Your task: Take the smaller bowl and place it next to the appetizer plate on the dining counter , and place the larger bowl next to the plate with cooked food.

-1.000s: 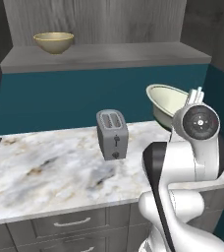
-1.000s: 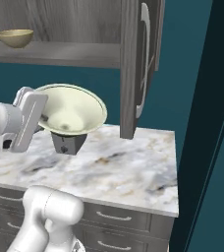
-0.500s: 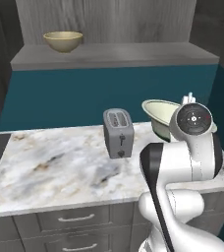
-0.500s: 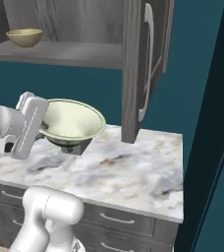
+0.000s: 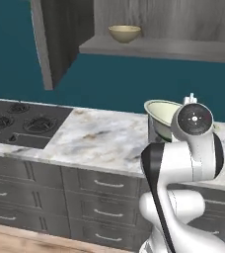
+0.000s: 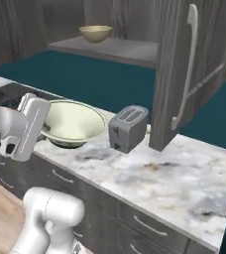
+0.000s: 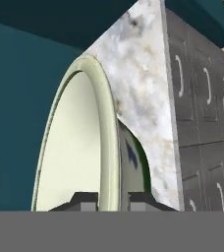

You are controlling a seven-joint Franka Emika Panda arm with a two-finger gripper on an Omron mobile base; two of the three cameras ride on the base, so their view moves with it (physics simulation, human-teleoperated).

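Tool: your tool is closed on the rim of the larger bowl, one finger inside, one outside.
Arm: your wrist is rolled onto its side.
Larger bowl: held above the marbled table, left of the toaster.
Smaller bowl: you see the smaller bowl on the cabinet shelf, above and behind the toaster.

A teal wall backs the marbled white-grey countertop; grey drawer fronts fill the lower frame, a black cooktop sits at left, wooden floor bottom left.
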